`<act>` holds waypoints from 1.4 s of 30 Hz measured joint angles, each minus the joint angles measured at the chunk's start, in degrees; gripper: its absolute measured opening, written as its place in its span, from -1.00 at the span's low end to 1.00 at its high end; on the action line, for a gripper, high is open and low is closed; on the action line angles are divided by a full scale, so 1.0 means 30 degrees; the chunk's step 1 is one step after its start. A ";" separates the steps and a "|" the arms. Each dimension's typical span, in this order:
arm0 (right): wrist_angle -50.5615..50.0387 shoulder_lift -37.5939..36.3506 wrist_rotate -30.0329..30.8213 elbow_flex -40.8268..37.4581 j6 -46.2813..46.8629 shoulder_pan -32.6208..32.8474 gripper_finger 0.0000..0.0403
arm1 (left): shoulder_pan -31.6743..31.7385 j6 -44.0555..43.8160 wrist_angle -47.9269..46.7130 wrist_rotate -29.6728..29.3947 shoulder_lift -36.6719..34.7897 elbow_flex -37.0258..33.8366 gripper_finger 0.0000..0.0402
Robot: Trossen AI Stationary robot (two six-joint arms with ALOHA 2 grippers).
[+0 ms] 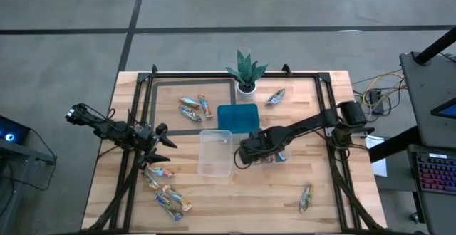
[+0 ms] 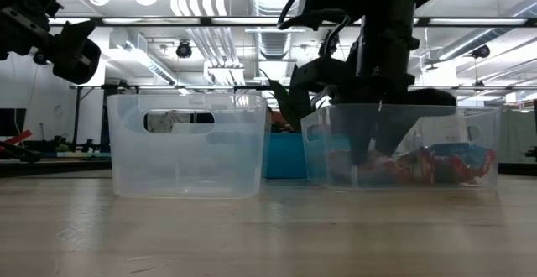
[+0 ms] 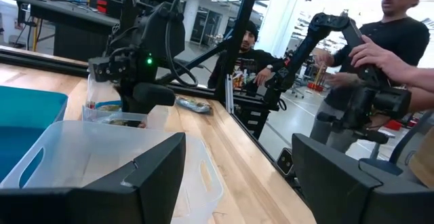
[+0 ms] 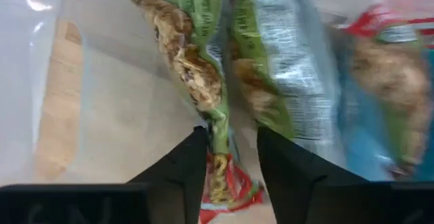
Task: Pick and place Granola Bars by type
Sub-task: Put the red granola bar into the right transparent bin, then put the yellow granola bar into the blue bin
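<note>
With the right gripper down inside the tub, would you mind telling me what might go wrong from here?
1. The right gripper sits inside the right-hand clear tub with a granola bar between its parted fingers; the wrapper may cling and lift back out.
2. Withdrawing, the arm could catch the tub's wall and drag it.
3. The left gripper hovers open beside the empty tub; reaching toward the bars near the table's front, it might nudge that tub.

Front middle: we see bare table (image 1: 235, 199), open passage
Centre: two clear tubs (image 1: 216, 152) and teal tray (image 1: 237, 117) block the way
Back: plant (image 1: 246, 71) stands tall
Left front: bars (image 1: 165, 192) lie scattered
</note>
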 joint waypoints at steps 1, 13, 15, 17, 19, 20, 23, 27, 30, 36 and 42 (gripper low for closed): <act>-0.0171 -0.0080 0.0028 0.0084 -0.0309 -0.0014 -0.34 | -0.0002 -0.0003 0.0000 0.0000 0.0007 -0.0002 0.25; -0.0403 -0.1518 0.0179 0.1641 -0.7150 -0.0080 -0.27 | -0.0001 0.0001 0.0007 0.0000 0.0007 -0.0001 0.25; -0.0601 -0.1785 0.0183 0.1947 -0.8394 -0.0162 -0.29 | 0.0003 0.0002 0.0012 0.0000 0.0000 0.0003 0.25; -0.0668 -0.2109 0.0175 0.2197 -0.9477 -0.0309 -0.31 | -0.0004 0.0000 0.0010 0.0000 0.0003 -0.0001 0.25; -0.0779 -0.2404 0.0032 0.2523 -1.0513 -0.0472 -0.32 | -0.0004 0.0003 0.0013 0.0000 0.0000 0.0003 0.25; -0.0998 -0.2542 -0.0041 0.2677 -1.1085 -0.0552 -0.32 | 0.0003 0.0004 0.0007 0.0000 0.0007 -0.0004 0.25; -0.1627 -0.3041 -0.0112 0.3178 -1.2935 -0.0721 -0.31 | 0.0003 -0.0003 0.0015 0.0000 0.0007 -0.0004 0.25; -0.2503 -0.3924 -0.0394 0.3781 -1.5470 -0.0910 -0.29 | -0.0004 0.0000 0.0015 0.0000 0.0000 -0.0001 0.25; -0.3222 -0.4530 -0.1388 0.4122 -1.7914 -0.0954 -0.26 | 0.0002 0.0004 0.0015 0.0000 0.0007 -0.0004 0.25; -0.4750 -0.5795 -0.3215 0.4409 -2.2215 -0.0838 -0.20 | -0.0004 -0.0001 0.0015 0.0000 0.0005 -0.0001 0.25; -0.6409 -0.6924 -0.4650 0.4316 -2.7247 -0.0158 -0.11 | -0.0004 0.0004 0.0015 0.0000 0.0007 0.0003 0.25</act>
